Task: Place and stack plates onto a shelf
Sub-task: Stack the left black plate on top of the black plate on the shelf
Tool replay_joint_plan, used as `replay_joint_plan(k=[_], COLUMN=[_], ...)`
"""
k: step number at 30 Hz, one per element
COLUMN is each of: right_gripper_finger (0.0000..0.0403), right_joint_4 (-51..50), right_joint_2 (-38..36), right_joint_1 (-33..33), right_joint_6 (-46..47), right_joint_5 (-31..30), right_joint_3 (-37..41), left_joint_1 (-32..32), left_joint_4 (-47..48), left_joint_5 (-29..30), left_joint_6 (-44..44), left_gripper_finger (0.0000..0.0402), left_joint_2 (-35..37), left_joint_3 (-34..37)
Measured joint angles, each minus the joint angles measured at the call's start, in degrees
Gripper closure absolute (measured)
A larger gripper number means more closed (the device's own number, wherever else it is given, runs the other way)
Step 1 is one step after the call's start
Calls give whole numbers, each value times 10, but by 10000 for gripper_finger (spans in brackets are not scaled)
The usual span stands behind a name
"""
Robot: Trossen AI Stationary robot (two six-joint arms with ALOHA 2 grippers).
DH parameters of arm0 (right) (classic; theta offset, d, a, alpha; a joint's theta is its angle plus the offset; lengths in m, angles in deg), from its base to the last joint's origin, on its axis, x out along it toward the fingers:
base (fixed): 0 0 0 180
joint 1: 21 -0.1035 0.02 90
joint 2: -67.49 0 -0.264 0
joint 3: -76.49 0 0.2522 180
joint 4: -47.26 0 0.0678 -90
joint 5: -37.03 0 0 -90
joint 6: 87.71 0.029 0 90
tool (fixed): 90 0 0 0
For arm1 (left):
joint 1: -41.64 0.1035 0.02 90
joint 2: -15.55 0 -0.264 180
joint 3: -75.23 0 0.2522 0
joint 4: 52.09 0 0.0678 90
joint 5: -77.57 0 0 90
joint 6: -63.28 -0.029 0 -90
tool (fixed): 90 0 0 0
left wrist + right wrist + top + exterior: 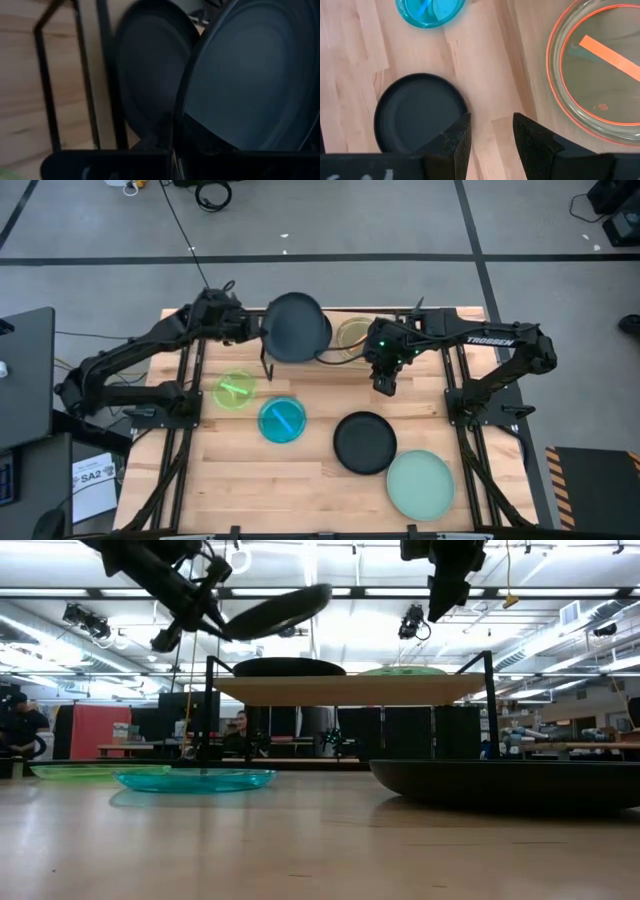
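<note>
My left gripper (252, 328) is shut on a large black plate (297, 327) held above the left part of the shelf (350, 690). Another black plate (288, 667) lies on the shelf under it and also shows in the left wrist view (150, 75). A translucent orange plate (600, 70) lies on the shelf's right part. My right gripper (385, 383) is open and empty, above the table just in front of the shelf. A third black plate (364, 442), a mint plate (421, 484), a blue plate (282, 420) and a lime green plate (236, 391) lie flat on the table. My left gripper holds the black plate by its rim (181, 120) on the side toward the table's left, pinched between its two fingers. The fingers come from the table's left, slanting down. The plate is clear of the shelf and tilted, its free side (315, 592) raised.
The shelf's thin black legs (268, 365) stand near the held plate. Black arm frames (185, 395) run along both sides of the table. The blue plate (427, 10) and the black plate (417, 112) lie in front of my right gripper.
</note>
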Motion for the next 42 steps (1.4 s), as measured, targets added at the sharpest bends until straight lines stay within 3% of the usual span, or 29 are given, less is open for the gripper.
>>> replay_joint_plan(k=[21,42], right_gripper_finger=[252,252], right_joint_4=[9,9], right_joint_2=[0,0], right_joint_1=[-1,-1], right_joint_6=[-1,-1], right_joint_5=[0,0], right_joint_3=[0,0], left_joint_1=[19,21], left_joint_4=[-43,-43], left_joint_5=[0,17], left_joint_6=[-14,-14], left_gripper_finger=[379,377], left_joint_2=[-85,-85], left_joint_3=[0,0])
